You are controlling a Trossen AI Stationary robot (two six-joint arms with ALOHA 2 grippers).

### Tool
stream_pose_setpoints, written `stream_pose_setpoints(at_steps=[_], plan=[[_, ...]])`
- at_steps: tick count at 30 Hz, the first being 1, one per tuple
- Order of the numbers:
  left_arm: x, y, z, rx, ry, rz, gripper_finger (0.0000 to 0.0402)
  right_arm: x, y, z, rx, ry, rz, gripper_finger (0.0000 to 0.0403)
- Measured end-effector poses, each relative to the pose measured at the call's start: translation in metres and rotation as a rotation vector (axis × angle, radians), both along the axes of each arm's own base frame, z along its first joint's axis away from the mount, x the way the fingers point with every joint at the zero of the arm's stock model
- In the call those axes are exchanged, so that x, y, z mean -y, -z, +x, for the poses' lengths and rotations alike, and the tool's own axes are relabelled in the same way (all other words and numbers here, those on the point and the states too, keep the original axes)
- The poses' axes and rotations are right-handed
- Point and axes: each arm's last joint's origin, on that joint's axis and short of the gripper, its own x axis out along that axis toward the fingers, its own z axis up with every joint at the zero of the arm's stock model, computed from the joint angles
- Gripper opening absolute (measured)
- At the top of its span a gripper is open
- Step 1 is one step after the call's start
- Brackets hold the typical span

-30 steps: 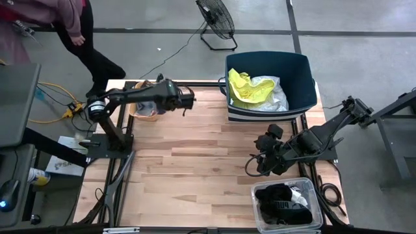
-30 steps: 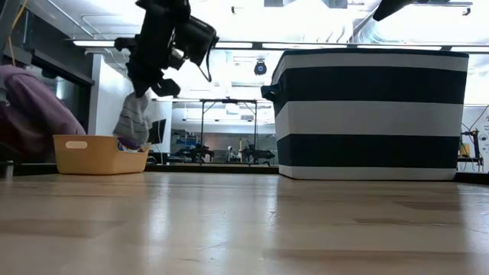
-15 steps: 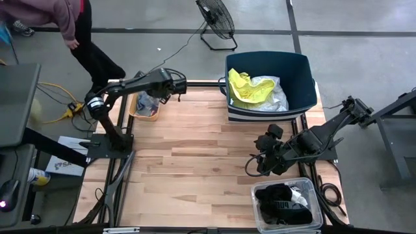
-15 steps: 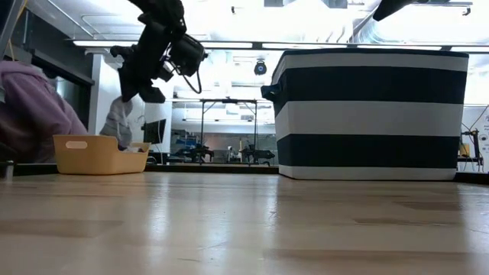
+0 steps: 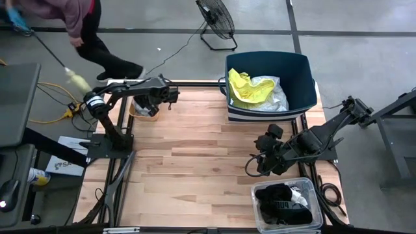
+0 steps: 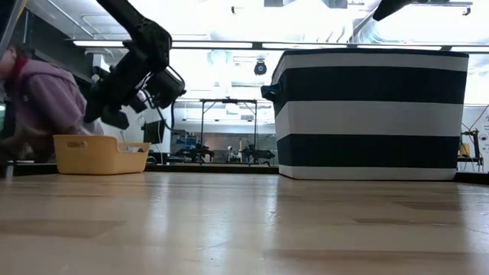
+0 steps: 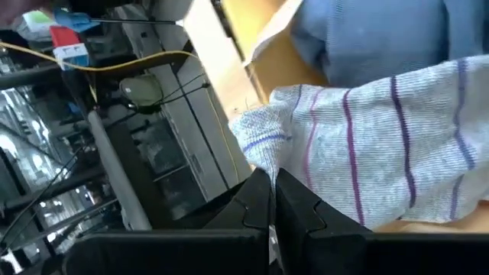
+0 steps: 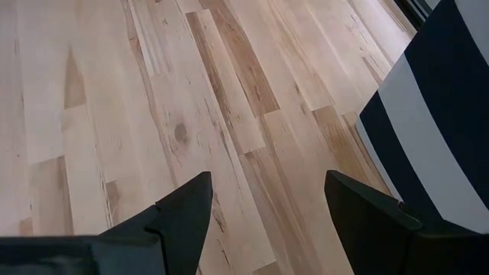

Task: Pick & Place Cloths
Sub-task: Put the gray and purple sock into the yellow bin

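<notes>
Two arms share the wooden table (image 5: pixel 195 156), but only one is near the work: the left gripper (image 5: pixel 170 95) hangs over the small orange tray (image 6: pixel 99 155) at the table's far left corner, its fingers pressed together on the edge of a grey striped cloth (image 7: pixel 367 153) that spreads away from the fingertips into the tray, lying over a blue-grey cloth (image 7: pixel 367 30). Seen level with the table, that gripper sits just above the tray's rim, tilted down toward it. The navy tub (image 5: pixel 270 84) stands well apart, across the table's far edge toward the right arm's side, and any carry there would, by the look of it, run sideways along that edge; it holds a neon yellow cloth (image 5: pixel 242 90) and a white cloth (image 5: pixel 272 94). The right gripper (image 5: pixel 260 162) waits high over bare boards near the tub's striped wall, fingers apart and empty, closer to the tub than to the tray. At the near right corner a clear bin (image 5: pixel 288 205) holds dark cloths (image 5: pixel 276 198). Beyond the table a person (image 5: pixel 78 26) in a purple top bends over.
</notes>
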Motion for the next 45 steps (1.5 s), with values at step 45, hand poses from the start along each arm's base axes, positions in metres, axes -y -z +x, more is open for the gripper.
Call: stream_pose_setpoints(at_steps=[45], plan=[[-0.043, 0.054, -0.007, 0.557, -0.193, 0.005, 0.0, 0.0, 0.0, 0.001, 0.005, -0.005, 0.0, 0.0246]])
